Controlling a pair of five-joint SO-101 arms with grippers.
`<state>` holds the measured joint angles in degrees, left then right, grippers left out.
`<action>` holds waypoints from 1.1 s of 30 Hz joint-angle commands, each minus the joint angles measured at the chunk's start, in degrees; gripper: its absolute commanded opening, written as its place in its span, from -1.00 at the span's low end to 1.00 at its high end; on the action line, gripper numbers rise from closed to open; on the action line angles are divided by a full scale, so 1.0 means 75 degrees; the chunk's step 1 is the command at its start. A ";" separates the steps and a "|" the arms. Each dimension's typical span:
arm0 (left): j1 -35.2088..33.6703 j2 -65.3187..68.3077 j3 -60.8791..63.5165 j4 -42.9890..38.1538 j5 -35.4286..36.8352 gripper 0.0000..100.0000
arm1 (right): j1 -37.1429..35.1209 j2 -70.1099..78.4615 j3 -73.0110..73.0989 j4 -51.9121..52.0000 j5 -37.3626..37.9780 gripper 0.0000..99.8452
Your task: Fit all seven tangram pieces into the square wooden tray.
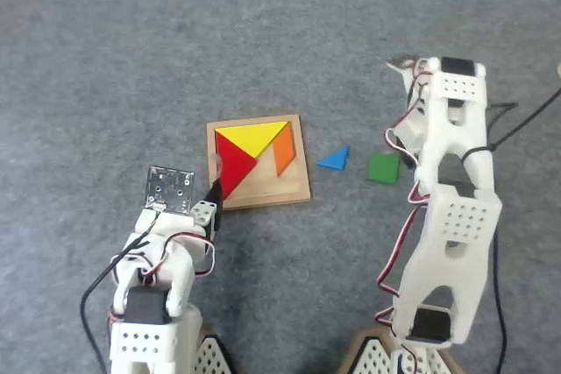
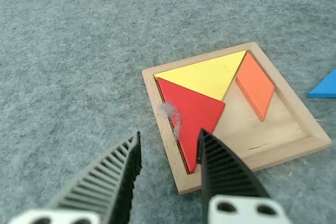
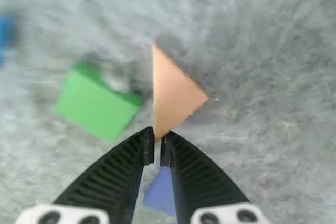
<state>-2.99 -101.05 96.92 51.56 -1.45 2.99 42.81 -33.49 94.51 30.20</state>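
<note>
The left arm is bent low. The left gripper (image 2: 169, 142) holds its jaws spread over a corner of the square wooden tray (image 1: 298, 192). A yellow triangle piece (image 1: 252, 137), a red triangle piece (image 1: 233, 166) and an orange slanted piece (image 1: 283, 151) lie in the tray. The right arm is stretched far out. The right gripper (image 3: 157, 141) pinches the tip of a light brown triangle piece (image 3: 173, 95), just beside a green square piece (image 3: 94, 107).

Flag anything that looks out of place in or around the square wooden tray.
A whitish tuft of fluff sits on the square wooden tray's rim, lapping onto the red triangle piece; it is no tangram piece.
</note>
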 commanded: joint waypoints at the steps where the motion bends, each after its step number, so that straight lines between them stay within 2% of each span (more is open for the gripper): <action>1: 0.0023 -0.0082 -0.0041 0.0059 0.0012 -0.65 | -0.0498 -0.1166 -0.0023 0.0264 -0.0070 -0.96; 10: 0.0000 -0.0082 -0.0041 0.0047 0.0012 -0.65 | -0.1084 -0.2292 -0.0012 0.0416 -0.0059 -0.95; 15: 0.0000 -0.0082 -0.0041 0.0059 0.0012 -0.65 | -0.1026 -0.2022 -0.0012 0.0369 0.0270 -0.94; 18: 0.0000 -0.0082 -0.0041 0.0059 0.0012 -0.65 | -0.0897 -0.1307 -0.0023 0.0346 0.0903 -0.81; 21: 0.0000 -0.0082 -0.0041 0.0047 0.0012 -0.65 | -0.0838 -0.0733 -0.0059 0.0123 0.1207 -0.61; 24: 0.0000 -0.0082 -0.0041 0.0047 0.0012 -0.65 | -0.0873 -0.0463 -0.0059 -0.0170 0.1442 -0.51; 33: 0.0000 -0.0082 -0.0041 0.0035 0.0012 -0.65 | -0.0826 0.0264 -0.0059 -0.0369 0.1618 -0.63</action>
<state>-2.99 -101.05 96.92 51.56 -1.45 -3.87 44.92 -33.41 92.40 40.84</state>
